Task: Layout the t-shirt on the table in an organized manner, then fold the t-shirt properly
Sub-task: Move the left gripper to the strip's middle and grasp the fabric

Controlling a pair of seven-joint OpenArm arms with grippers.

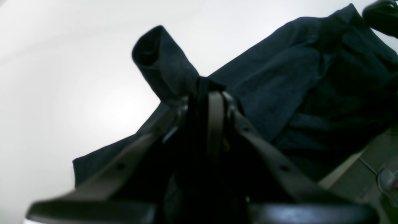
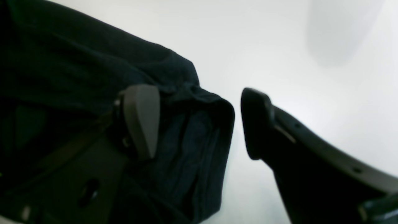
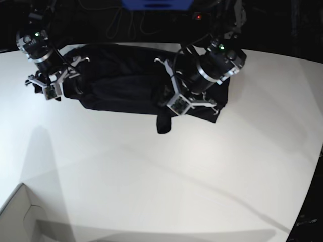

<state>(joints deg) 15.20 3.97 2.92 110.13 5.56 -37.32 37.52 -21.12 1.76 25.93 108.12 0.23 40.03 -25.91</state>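
Observation:
The black t-shirt (image 3: 121, 75) lies bunched in a long heap at the far side of the white table (image 3: 176, 176). My left gripper (image 3: 175, 104) is at the heap's right front edge. It is shut on a fold of the t-shirt (image 1: 279, 81), with a sleeve end (image 1: 161, 62) sticking out past the fingertips. A sleeve tip (image 3: 164, 123) trails onto the table below it. My right gripper (image 3: 44, 86) is at the heap's left end and stands open. One finger (image 2: 141, 119) is over the cloth, the other (image 2: 258, 124) over bare table, and a hemmed edge of the t-shirt (image 2: 214, 130) lies between them.
A pale box corner (image 3: 20, 217) shows at the near left. The table's curved edge (image 3: 315, 166) runs down the right side against a dark background. Cables and a blue object (image 3: 156, 4) sit behind the table.

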